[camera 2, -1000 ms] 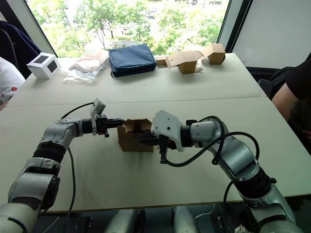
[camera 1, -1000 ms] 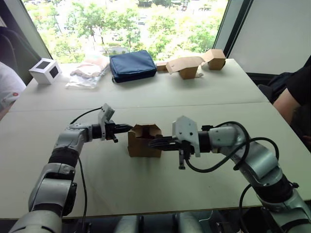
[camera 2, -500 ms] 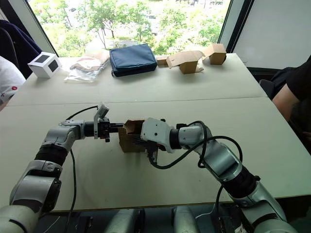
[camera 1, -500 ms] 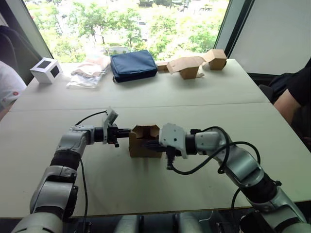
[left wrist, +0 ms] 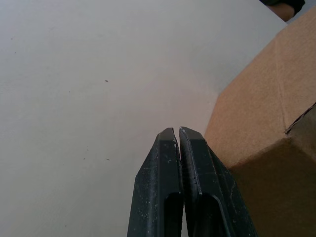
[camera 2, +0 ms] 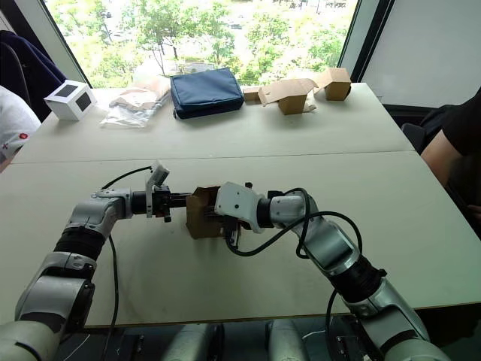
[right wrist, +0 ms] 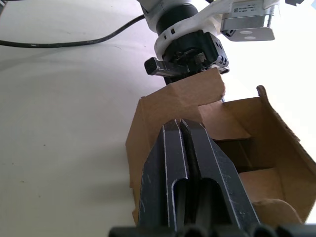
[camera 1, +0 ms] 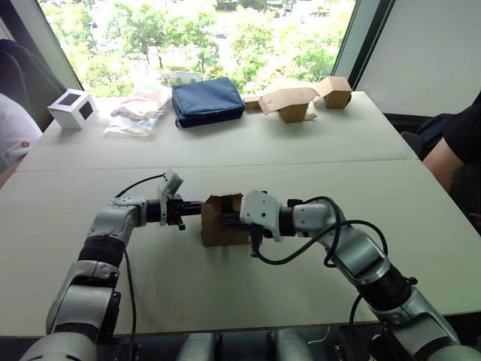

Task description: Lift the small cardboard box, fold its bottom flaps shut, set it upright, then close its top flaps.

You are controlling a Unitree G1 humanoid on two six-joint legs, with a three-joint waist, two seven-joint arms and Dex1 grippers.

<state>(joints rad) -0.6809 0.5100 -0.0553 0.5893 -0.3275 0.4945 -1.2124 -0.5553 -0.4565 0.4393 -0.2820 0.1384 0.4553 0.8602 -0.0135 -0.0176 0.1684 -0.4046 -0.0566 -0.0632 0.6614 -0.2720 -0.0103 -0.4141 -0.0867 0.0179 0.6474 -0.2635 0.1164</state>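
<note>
Resting on table (camera 1: pixel 316 143) mid-front, small cardboard box (camera 1: pixel 222 222) sits open, top flaps (right wrist: pixel 190 94) raised. We press left gripper (camera 1: pixel 197 207), fingers together, against its left wall; right gripper (right wrist: pixel 181 129), fingers likewise pinched empty, reaches over box's open top, likely to work at flaps.

Plain brown small cardboard box (camera 1: pixel 218 224); seemingly navy pouch (camera 1: pixel 206 101).
</note>
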